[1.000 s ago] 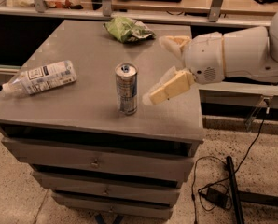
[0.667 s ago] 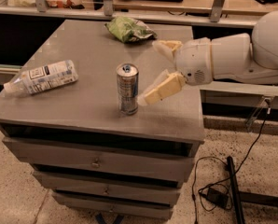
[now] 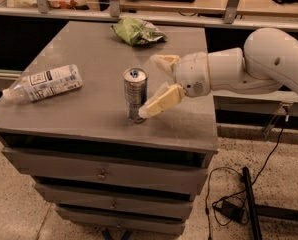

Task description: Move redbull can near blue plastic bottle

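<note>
The gripper (image 3: 148, 87), its 2 fingers (image 3: 164, 99) spread wide and holding nothing, sits just right of the upright redbull can (image 3: 135, 93); the blue plastic bottle (image 3: 45, 82) lies on its side well left of it.

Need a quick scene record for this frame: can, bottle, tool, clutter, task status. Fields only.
can: redbull can, upright, front-centre of the cabinet top
bottle: blue plastic bottle, on its side at the left edge, apart from the can
tool: tool, open, just right of the can, lower finger by its base; contact unclear
clutter: green snack bag, at the back of the top
status: can not yet beside the bottle
</note>
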### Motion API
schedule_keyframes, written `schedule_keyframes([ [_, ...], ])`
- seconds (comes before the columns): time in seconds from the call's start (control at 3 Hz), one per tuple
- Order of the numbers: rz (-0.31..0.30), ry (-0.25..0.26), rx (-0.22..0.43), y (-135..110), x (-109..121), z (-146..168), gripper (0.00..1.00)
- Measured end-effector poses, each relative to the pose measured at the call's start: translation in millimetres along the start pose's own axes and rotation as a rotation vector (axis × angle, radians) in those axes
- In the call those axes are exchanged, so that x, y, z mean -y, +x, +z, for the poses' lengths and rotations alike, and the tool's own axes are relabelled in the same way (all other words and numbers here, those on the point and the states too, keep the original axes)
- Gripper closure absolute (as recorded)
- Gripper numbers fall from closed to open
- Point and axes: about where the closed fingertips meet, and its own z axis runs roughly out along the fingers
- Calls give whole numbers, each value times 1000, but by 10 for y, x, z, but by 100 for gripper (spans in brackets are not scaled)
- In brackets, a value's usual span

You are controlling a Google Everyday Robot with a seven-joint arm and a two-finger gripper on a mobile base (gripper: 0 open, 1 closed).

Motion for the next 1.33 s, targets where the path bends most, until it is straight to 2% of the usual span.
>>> schedule_keyframes([
  [0.67, 55, -58, 61, 131, -173, 227, 2],
  [1.33, 45, -102, 97, 126, -96, 425, 47],
])
